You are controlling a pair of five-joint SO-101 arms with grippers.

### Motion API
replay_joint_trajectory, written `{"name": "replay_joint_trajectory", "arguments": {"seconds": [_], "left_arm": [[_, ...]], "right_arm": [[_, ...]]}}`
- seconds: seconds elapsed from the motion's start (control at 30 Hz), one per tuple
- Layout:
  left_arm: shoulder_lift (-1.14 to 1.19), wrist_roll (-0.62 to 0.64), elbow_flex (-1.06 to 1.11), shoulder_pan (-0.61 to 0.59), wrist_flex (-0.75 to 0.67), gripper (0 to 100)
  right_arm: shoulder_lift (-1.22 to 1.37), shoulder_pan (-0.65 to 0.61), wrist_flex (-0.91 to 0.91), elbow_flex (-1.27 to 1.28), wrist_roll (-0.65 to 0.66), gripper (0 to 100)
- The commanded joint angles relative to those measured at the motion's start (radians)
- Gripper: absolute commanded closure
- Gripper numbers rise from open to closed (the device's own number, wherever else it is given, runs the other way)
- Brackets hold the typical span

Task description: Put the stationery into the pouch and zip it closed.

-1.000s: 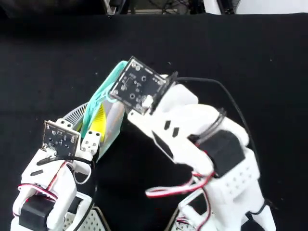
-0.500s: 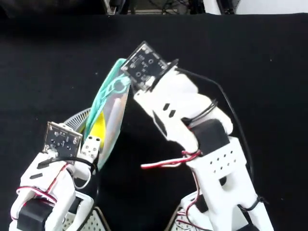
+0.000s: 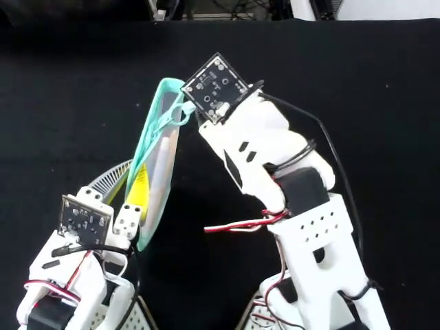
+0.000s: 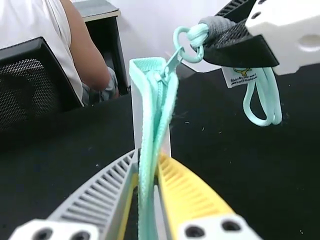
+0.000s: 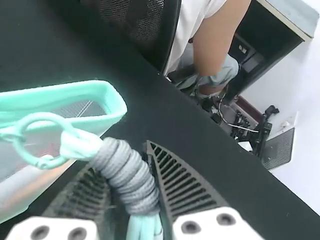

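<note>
The tabletop [image 3: 371, 82] is covered in black cloth. Close to its near edge, on the left, the left gripper [image 3: 135, 184] pinches the near end of the pouch [image 3: 159, 155] between a grey finger and a yellow finger. The pouch is held up on its edge and runs toward the middle of the tabletop. It looks soft and light, so I think it would flop if one end were let go. At its far end the right gripper [image 3: 214, 87] is closed on the pull cord [image 5: 122, 172], tied to the zip's ring [image 4: 184, 42]. The fat cord looks the best place to hold, as the ring looks small and slippery. A loop of string [image 4: 262, 100] hangs from that gripper and could get caught. Past the far edge is a black chair [image 4: 30, 85].
</note>
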Motion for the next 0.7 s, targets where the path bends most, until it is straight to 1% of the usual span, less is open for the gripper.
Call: {"name": "replay_joint_trajectory", "arguments": {"seconds": [0.0,0.13,0.33,0.53,0.67], "left_arm": [[-0.003,-0.008,-0.027,-0.012,0.028,97],[0.005,-0.009,-0.051,-0.012,0.049,97],[0.003,-0.009,-0.054,-0.013,0.057,97],[-0.002,-0.009,-0.059,-0.013,0.058,97],[-0.003,-0.009,-0.058,-0.013,0.058,97]], "right_arm": [[-0.007,0.098,-0.063,-0.004,0.009,98.6],[0.056,0.101,-0.071,-0.044,0.018,98.6],[0.081,0.109,-0.074,-0.071,0.018,98.6],[0.137,0.158,-0.109,-0.094,0.018,98.6],[0.124,0.155,-0.048,-0.096,0.018,98.6]]}}
